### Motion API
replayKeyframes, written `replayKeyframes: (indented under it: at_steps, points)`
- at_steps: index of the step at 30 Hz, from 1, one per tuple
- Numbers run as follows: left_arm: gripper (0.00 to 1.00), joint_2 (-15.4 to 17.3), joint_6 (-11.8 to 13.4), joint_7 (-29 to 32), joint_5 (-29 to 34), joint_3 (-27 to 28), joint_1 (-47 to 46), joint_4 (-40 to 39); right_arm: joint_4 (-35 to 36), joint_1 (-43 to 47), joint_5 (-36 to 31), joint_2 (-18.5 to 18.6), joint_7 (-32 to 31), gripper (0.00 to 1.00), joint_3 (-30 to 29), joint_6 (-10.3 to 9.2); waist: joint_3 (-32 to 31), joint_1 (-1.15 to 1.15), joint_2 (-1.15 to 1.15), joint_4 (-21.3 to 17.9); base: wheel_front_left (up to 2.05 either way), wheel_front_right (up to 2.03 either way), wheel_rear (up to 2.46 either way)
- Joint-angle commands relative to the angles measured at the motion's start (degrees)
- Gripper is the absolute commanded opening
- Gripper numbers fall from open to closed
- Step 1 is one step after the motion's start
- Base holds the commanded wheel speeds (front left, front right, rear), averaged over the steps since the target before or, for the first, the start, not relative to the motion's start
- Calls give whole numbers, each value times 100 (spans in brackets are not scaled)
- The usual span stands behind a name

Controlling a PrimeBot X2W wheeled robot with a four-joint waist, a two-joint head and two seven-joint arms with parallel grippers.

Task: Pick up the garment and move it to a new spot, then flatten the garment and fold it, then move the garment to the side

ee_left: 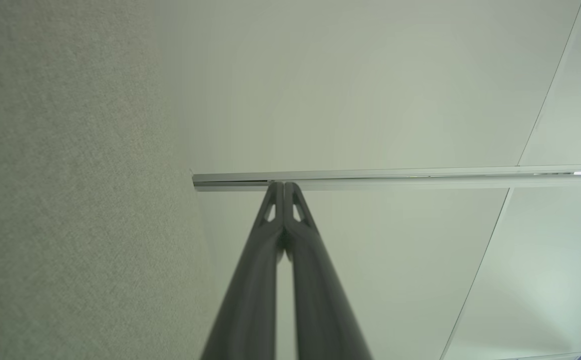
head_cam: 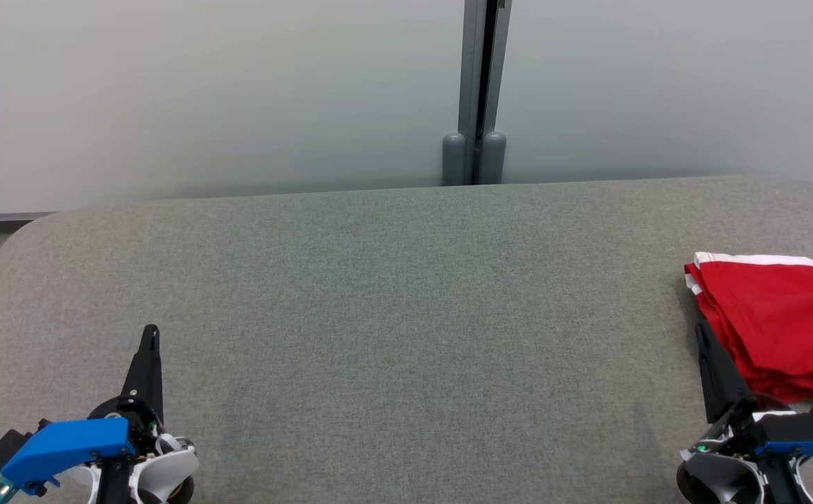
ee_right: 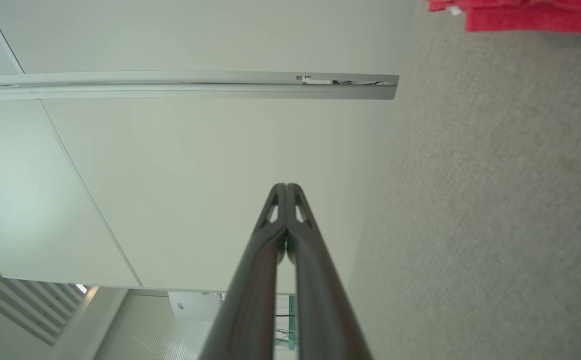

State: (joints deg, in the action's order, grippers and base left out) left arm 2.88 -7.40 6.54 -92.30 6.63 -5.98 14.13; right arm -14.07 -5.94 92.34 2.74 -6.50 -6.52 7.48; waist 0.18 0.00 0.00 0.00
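Right pincer [head_cam: 702, 330] closed, red garment [head_cam: 781, 318] beside

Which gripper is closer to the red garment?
The right gripper, shut, at the lower right just beside the red garment; the left gripper sits far across the grey table.

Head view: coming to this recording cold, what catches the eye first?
The red garment with white trim stands out, lying in folds at the far right of the grey fabric-covered table and cut off by the picture's edge. Next come the two dark grippers at the bottom corners, both shut: the left gripper over bare table, the right gripper close beside the garment's near-left edge.
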Motion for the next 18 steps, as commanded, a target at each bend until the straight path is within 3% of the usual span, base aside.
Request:
replayKeyframes:
  at_steps: [1,18]
  points:
    - [0,-9,-30,16,-22,4,-57,-24,17,-55,17,26,-23,0,-9,2,0,0,0,0,0,0,0]
    - [0,-9,-30,16,-22,3,-57,-24,17,-56,17,26,-23,0,-8,2,0,0,0,0,0,0,0]
